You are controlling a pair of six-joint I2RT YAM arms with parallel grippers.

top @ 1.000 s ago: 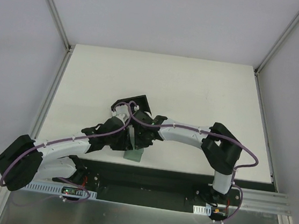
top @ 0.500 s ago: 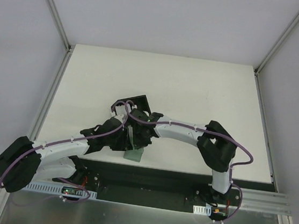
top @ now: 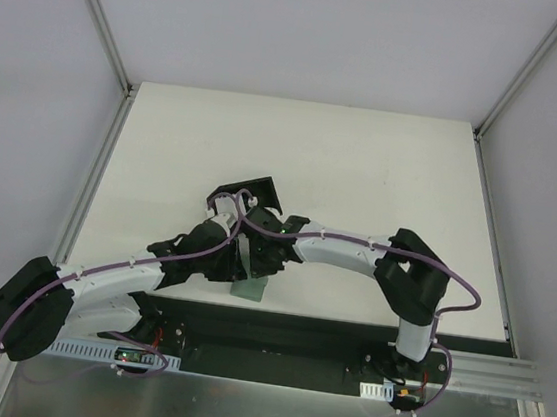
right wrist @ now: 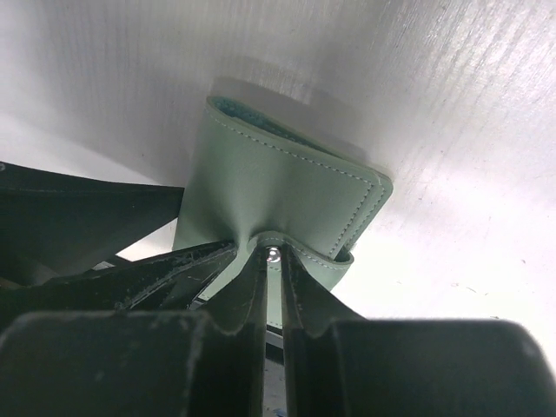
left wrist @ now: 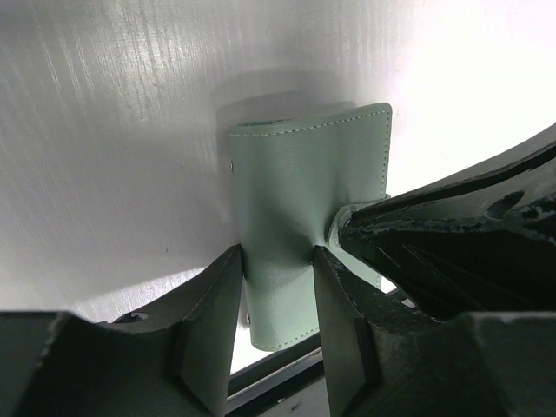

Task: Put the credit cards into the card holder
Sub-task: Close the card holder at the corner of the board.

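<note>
A grey-green flat case (top: 250, 289) lies near the table's front edge. Both grippers hold it. My left gripper (left wrist: 276, 256) is part open on the case (left wrist: 300, 191), squeezing its narrow middle between the two fingers. My right gripper (right wrist: 273, 252) is shut on the case's snap flap (right wrist: 300, 252), with the metal snap dot between the fingertips and the flap pulled up from the case body (right wrist: 261, 187). A black object stands just behind both wrists, partly hidden by them. No credit card shows in any view.
The black base rail (top: 275, 329) runs along the table's front edge right in front of the case. The right gripper's black fingers (left wrist: 452, 226) crowd the right side of the left wrist view. White table (top: 364, 168) stretches behind the arms.
Both arms have shifted only slightly, the right elbow out and back. The case stays where it was, held by both grippers.
</note>
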